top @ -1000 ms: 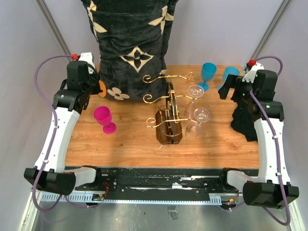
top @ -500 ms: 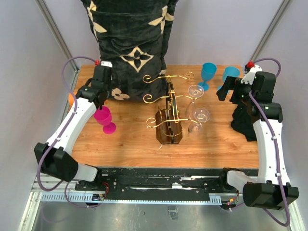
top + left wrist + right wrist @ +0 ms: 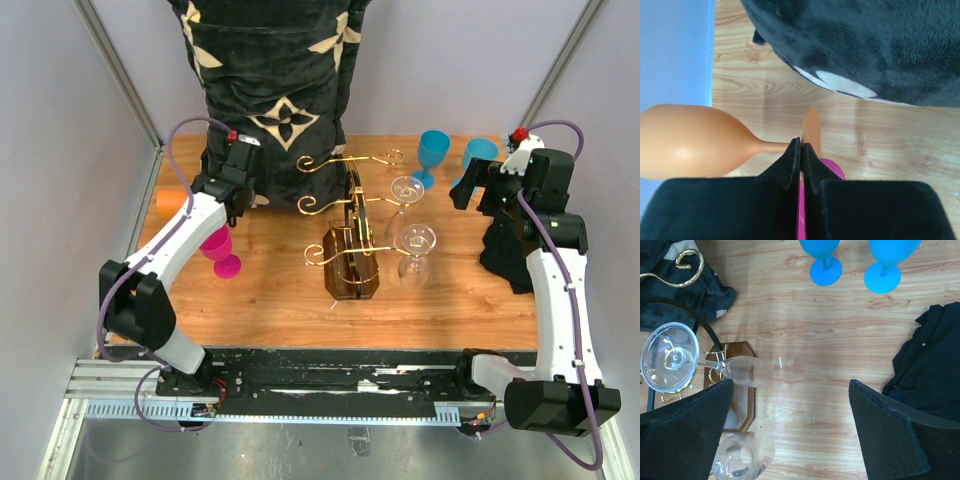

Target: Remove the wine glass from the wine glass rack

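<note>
The wine glass rack (image 3: 350, 250) stands mid-table, with gold scrolled arms over a dark wooden body (image 3: 741, 390). Two clear wine glasses hang upside down on its right side: the upper one (image 3: 407, 188) (image 3: 671, 357) and the lower one (image 3: 416, 243) (image 3: 739, 460). My right gripper (image 3: 468, 188) (image 3: 790, 432) hovers open just right of them, with only bare wood between its fingers. My left gripper (image 3: 232, 192) (image 3: 801, 145) is shut on the thin foot of an orange wine glass (image 3: 172, 200) (image 3: 692, 141), which lies sideways with its bowl to the left.
A pink glass (image 3: 218, 248) (image 3: 834, 167) stands under the left gripper. Two blue glasses (image 3: 433, 150) (image 3: 478, 155) stand at the back right. A patterned black cloth (image 3: 275, 90) fills the back, and a black garment (image 3: 505, 255) lies under the right arm.
My left arm has swung right from the table's left edge towards the black cloth, carrying the orange glass. The right arm has not moved.
</note>
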You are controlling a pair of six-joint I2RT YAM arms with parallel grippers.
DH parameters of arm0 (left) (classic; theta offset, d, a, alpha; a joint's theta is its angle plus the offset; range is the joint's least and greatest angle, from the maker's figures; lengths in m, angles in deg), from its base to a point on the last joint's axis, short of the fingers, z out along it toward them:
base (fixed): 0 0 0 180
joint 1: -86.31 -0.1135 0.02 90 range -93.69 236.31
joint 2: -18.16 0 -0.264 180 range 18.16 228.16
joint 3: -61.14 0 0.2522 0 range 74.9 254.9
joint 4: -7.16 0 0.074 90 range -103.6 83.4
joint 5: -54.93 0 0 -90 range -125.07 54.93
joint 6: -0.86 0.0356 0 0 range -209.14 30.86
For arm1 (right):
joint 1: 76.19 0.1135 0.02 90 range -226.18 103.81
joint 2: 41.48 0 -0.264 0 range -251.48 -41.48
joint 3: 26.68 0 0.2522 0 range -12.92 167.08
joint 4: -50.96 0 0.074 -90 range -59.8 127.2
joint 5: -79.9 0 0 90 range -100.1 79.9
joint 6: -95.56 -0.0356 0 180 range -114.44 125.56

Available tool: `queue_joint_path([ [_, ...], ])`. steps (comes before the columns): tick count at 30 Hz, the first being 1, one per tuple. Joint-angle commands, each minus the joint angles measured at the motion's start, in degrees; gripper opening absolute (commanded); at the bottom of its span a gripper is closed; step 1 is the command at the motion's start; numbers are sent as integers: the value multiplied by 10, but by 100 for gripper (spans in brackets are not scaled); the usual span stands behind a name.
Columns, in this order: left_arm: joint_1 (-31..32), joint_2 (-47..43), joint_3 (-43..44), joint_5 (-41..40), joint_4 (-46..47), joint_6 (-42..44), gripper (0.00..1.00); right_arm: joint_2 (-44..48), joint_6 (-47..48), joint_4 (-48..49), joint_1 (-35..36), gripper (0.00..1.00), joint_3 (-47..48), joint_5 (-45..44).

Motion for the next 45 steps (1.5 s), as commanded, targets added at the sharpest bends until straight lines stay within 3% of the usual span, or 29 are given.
queue_joint_path([
  [1,17,34,-15,-61,16,14,1,6,1,7,5,98,0,6],
  [8,23,56,-41,-87,18,2,0,5,1,8,5,98,1,7],
  [21,61,168,-26,-216,-16,-8,1,6,3,12,5,99,-5,9],
  [29,63,214,-30,-242,-27,-33,1,3,3,14,5,99,-5,12],
  [45,101,330,-13,-316,-101,-140,1,5,3,19,5,98,-10,14],
])
